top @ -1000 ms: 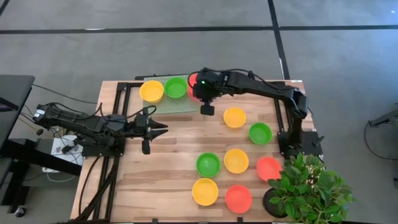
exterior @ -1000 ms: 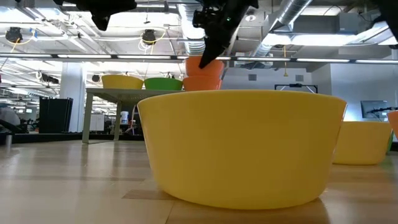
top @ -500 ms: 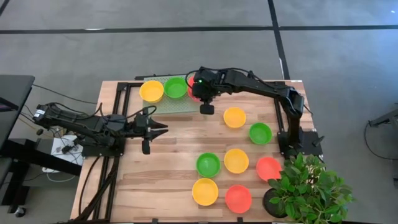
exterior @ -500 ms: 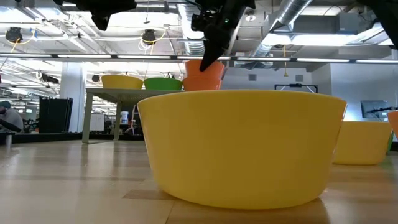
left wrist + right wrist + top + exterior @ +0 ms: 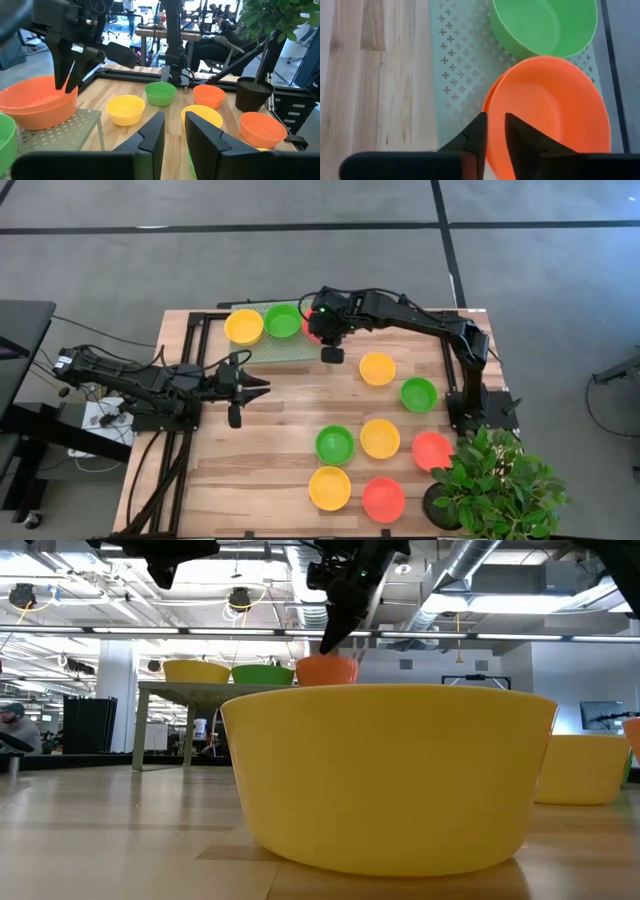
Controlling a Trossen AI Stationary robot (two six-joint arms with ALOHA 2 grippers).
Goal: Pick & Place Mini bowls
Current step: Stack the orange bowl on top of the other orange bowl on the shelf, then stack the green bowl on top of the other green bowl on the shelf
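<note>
Nearest bowl: yellow mini bowl on the desk.
Left end effector: fingers slightly apart, empty, over the desk's left.
Right end effector: fingers parted astride the orange bowl's rim.
Orange bowl: resting on the perforated stand, beside a green bowl.

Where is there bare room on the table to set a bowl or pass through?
Free: bare wood between the left pincer, the perforated mat and the green bowl. Crowded: the mat with its yellow bowl, second green bowl and orange bowl under the right pincer, and the bowls near the plant.
</note>
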